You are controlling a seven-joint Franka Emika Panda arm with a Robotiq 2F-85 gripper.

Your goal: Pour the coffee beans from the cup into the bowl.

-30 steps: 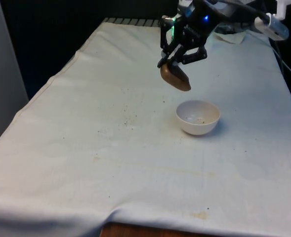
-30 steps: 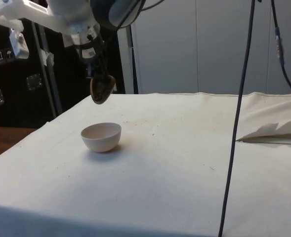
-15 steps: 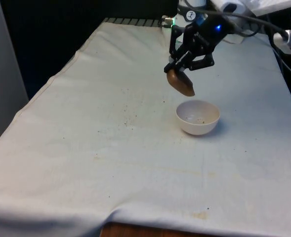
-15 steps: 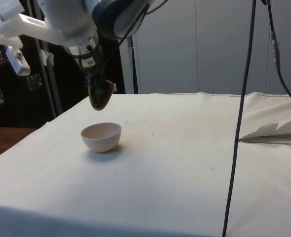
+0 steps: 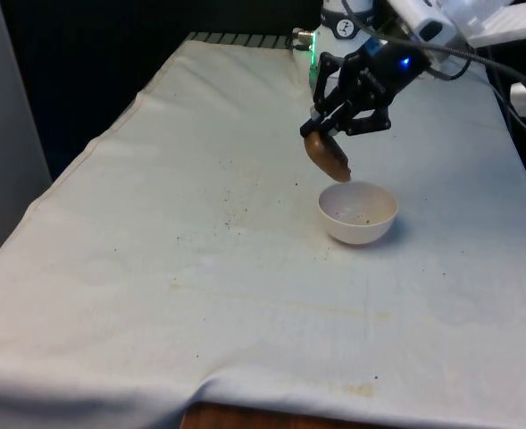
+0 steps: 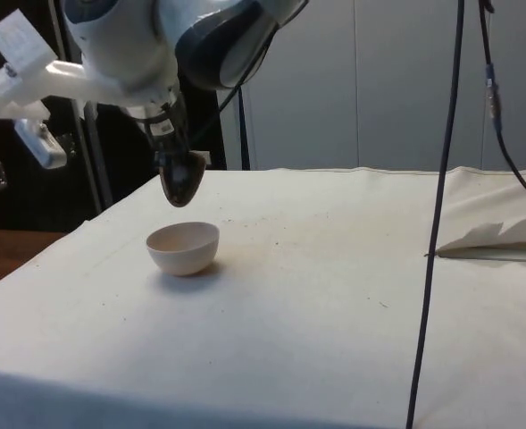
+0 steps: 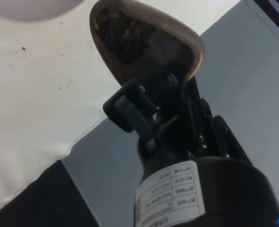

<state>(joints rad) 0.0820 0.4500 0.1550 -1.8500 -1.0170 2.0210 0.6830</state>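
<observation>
I've dropped lower and swung toward the bowl [image 5: 358,213] since a second ago, and the cup [image 5: 327,157] is tipped more steeply now, its mouth angled down at the bowl's near rim. In the front view the cup hangs just above and to the front view's left of the bowl, not touching it. The side view puts the cup [image 6: 180,177] directly over the bowl [image 6: 183,248] with a clear gap of air between them. The wrist view gives me what neither of the others does: the inside of the cup [image 7: 144,42], with dark coffee beans [image 7: 120,33] bunched against its lower wall, and a sliver of the bowl [image 7: 35,8] past its lip. My fingers [image 5: 321,127] are closed tight on the cup's rim, 1 inside and 1 outside. The front view also shows a few dark specks already lying in the bowl's bottom. The bowl sits on the white cloth of the bench [image 5: 200,268].
</observation>
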